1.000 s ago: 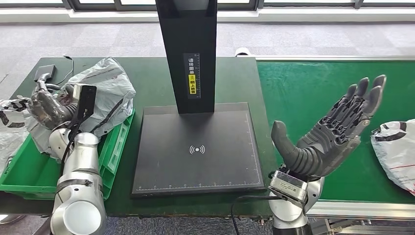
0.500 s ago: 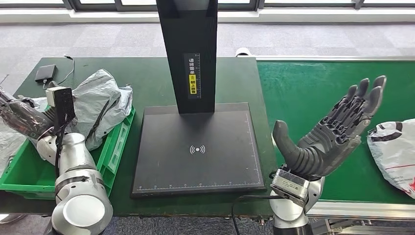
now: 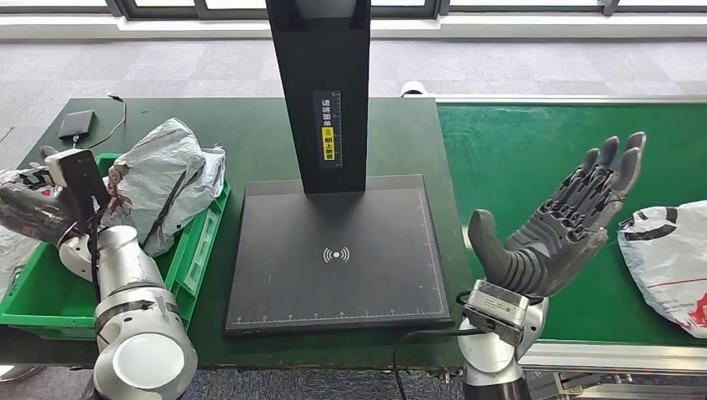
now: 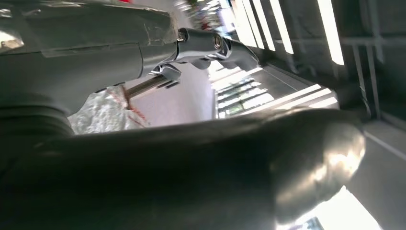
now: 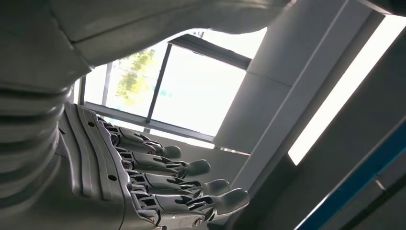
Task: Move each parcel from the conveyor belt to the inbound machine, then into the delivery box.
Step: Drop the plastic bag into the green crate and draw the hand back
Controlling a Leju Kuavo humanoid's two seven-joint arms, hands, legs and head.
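Over the green conveyor belt (image 3: pixel 500 150) my right hand (image 3: pixel 560 237) is raised palm-up, fingers spread and holding nothing; the right wrist view shows those fingers (image 5: pixel 191 168) straight and apart against a window. Just beyond it on the belt lies a white parcel (image 3: pixel 667 258), partly cut off by the picture's edge and not touching my hand. Between my arms sits the inbound machine (image 3: pixel 338 250) — a flat black plate with a dark upright post — bare of any parcel. At the far left my left hand (image 3: pixel 29 215) hangs over the green delivery box (image 3: pixel 196 250), and I cannot tell how its fingers lie (the left wrist view is blurred). A grey parcel (image 3: pixel 167 179) is heaped in that box, leaning over its rim.
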